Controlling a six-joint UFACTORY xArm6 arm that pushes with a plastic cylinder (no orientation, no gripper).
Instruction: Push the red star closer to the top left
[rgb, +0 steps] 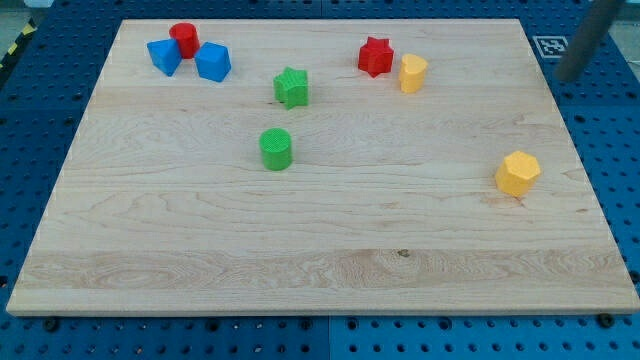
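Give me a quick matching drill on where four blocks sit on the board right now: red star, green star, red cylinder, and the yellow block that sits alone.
Things:
1. red star
2. green star
3. red cylinder
4. lone yellow block

Places:
A. far toward the view's right, apart from all others
B. view's top left, touching the blue blocks
C. just above the green cylinder
D. right beside the other yellow block, near the view's top

Pairs: 1-D, 2-C, 3-B, 4-A
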